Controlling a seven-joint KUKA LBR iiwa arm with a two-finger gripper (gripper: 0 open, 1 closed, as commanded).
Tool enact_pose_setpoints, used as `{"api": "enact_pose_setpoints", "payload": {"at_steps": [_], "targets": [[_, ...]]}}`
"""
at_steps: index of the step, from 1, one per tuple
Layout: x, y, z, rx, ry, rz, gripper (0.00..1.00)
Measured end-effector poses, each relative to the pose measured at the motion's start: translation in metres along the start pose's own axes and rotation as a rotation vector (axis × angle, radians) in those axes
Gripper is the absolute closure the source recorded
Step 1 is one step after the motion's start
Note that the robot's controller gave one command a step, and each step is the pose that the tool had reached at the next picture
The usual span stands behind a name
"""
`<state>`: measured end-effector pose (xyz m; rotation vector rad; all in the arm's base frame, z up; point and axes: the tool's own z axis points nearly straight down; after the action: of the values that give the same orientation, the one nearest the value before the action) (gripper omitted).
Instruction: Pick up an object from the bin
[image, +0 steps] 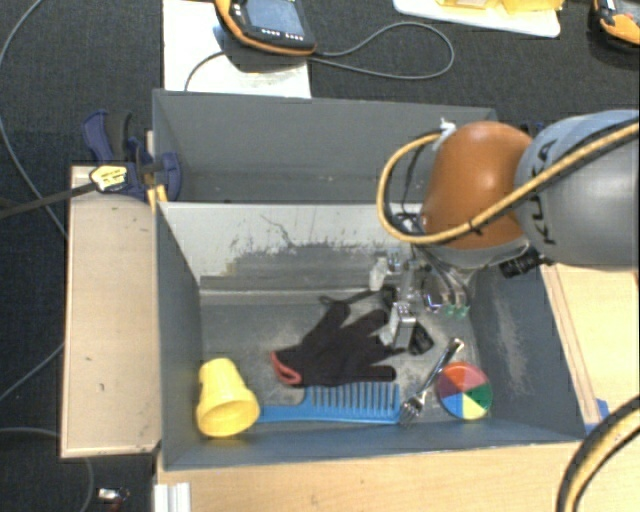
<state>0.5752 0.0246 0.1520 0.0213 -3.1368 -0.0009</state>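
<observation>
Five things lie in the bin (300, 150) below me. A black glove (335, 355) with a red edge at its left end sprawls in the middle of the floor. I, the gripper (403, 322), hang low at its upper right corner, just over the dark cloth, perhaps touching it. Whether I am open or closed I cannot tell, since my own metal and the glove run together there.

A blue comb (335, 405) lies along the front wall, its teeth touching the glove's lower edge. A yellow cup (225, 400) lies on its side in the front left corner, at the comb's left end. A metal fork (435, 378) lies slantwise just to my right, its tines near the comb's right end. A many-coloured ball (465, 392) sits beside the fork, toward the right wall. My orange cover (475, 185) and its cables stand over the back right of the bin.
</observation>
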Motion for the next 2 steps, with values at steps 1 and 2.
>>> {"api": "enact_pose_setpoints", "payload": {"at_steps": [1,2], "targets": [[-0.001,0.0,-0.005,0.0,-0.008,0.001,0.0],[0.01,0.015,0.06,-0.001,-0.012,0.064,0.0]]}}
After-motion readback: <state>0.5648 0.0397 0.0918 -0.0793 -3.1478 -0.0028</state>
